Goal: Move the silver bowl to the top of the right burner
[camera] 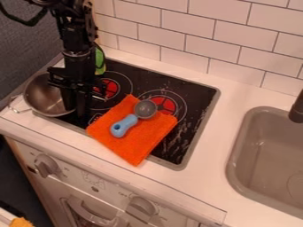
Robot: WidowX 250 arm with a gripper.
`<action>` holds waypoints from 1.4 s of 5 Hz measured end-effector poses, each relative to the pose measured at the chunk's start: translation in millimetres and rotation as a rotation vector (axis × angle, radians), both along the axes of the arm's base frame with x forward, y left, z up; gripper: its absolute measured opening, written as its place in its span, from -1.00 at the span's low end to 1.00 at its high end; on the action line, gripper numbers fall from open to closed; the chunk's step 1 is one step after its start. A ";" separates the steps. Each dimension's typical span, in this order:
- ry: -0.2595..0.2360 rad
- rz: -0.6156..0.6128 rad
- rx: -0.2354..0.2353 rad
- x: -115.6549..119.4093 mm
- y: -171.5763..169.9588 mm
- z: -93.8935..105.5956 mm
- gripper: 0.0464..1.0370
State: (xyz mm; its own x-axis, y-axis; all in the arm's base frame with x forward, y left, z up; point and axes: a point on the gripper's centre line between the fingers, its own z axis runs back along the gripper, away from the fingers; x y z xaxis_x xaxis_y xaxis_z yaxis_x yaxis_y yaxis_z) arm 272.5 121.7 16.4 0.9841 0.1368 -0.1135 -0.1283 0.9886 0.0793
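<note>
Item, one silver bowl (42,95): mouth upward, wire handle (19,106) pointing away from the gripper (75,109). Located immediately beside the gripper, on the side away from the sink (266,155), at the outer edge of the stove (198,119). Whether it bears its full weight there or is slightly raised: cannot tell.

Item, one black gripper: hanging down at the bowl's near wall, the side towards the burners. Condition, spread or closed on that wall: cannot tell from this angle.

Item, destination: right burner (168,105), on the sink side of the gripper, past the left burner (108,88). No bowl on it.

Item, one orange cloth (142,139): sink side of the gripper and towards the front knobs, one corner lapping the right burner.

Item, one scoop, blue handle (121,127), grey cup (145,108): lying on the cloth, cup end beside the red centre of the right burner.

Status of work, as judged: early. Done: gripper brought to the bowl. Outstanding: a sure hold, the lift, the carry across to the sink side, the setting down, the release. Remark: cloth and scoop may leave the bowl seated unevenly.
</note>
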 end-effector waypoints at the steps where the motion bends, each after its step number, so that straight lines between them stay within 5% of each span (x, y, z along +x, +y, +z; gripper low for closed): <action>1: -0.048 0.011 -0.031 -3.3 -4.8 23.4 -0.89; 3: -0.113 -0.004 -0.076 11.9 -27.6 51.1 -0.97; 4: -0.150 -0.120 -0.086 52.2 -64.2 63.1 -0.97; 5: -0.133 -0.228 -0.045 95.7 -104.0 63.5 -0.97; 7: -0.088 -0.306 -0.004 130.5 -133.3 49.2 -0.97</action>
State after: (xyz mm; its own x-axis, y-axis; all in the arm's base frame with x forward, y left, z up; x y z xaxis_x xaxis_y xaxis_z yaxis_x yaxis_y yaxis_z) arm 402.9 -11.6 65.6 0.9855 -0.1676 -0.0259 0.1691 0.9826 0.0767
